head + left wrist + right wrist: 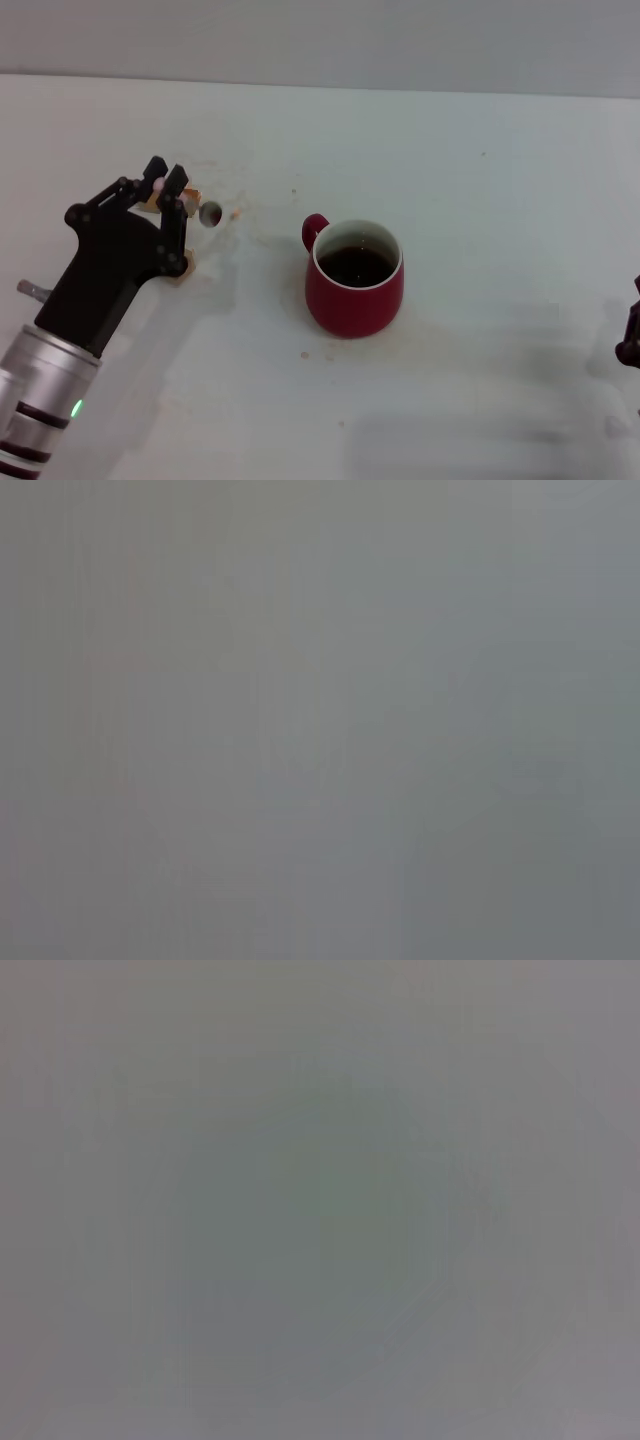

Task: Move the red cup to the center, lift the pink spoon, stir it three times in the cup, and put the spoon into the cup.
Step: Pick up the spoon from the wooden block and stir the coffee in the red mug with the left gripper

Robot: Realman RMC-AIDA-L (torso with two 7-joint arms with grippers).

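Note:
The red cup (pixel 354 290) stands upright near the middle of the white table (pixel 480 200), with dark liquid inside and its small handle pointing back left. My left gripper (pixel 166 181) is to the cup's left. Its fingers are closed on the pale pink handle of the pink spoon (pixel 208 214), whose grey metal bowl sticks out toward the cup. I cannot tell whether the spoon is off its rest. My right gripper (pixel 630 338) shows only as a dark part at the right edge, well away from the cup. Both wrist views show only plain grey.
A tan wooden block (pixel 190 197) sits just behind my left fingers, and another (pixel 188 263) lies below them beside the gripper body. A small orange crumb (pixel 235 212) lies near the spoon's bowl. A grey wall runs along the back of the table.

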